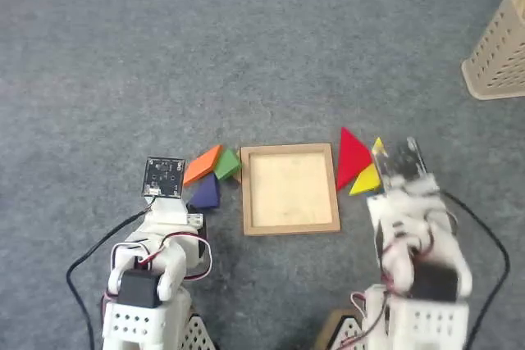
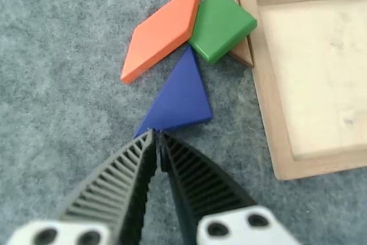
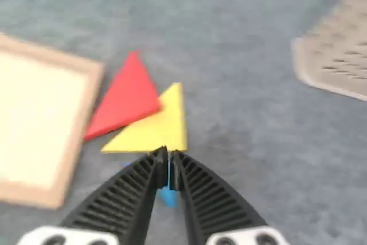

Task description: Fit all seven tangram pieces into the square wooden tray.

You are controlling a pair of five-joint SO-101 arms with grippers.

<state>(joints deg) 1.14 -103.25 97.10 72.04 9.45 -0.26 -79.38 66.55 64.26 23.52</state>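
**Left fingers** (image 2: 151,142): pressed together, with only a hairline gap between them. The tips sit low over the table (image 2: 51,101).
- The blue triangle (image 2: 180,98) lies flat directly ahead of the tips. Its near corner is at the tips, but I cannot tell if they touch.
- Beyond the blue triangle lie the orange parallelogram (image 2: 163,30) and the green square (image 2: 222,24), side by side with their edges meeting.
- The green square partly covers a small wood-coloured triangle (image 2: 243,54), which lies against the outer wall of the tray.
- The tray (image 2: 269,101) lies flat, ahead of these fingers and off to the side nearer the other arm. Its floor is bare wood.

**Right fingers** (image 3: 162,158): together, with a thin slit showing between them.
- The yellow triangle (image 3: 157,129) lies flat just ahead of the tips, with its near edge at the tips.
- The red triangle (image 3: 126,101) lies beyond the yellow triangle, on the tray side. The two pieces overlap slightly, the red one on top.
- A light blue piece (image 3: 169,197) lies on the table under these fingers. It is mostly hidden by them.
- The tray rim lies off to the side nearer the left arm.
- A beige perforated basket (image 3: 338,55) stands well apart, ahead of the fingers and on the side away from the tray.

**Overall layout, high view**: the tray lies between the two arms. Every visible piece is on the table outside the tray, with one cluster near each set of fingers.
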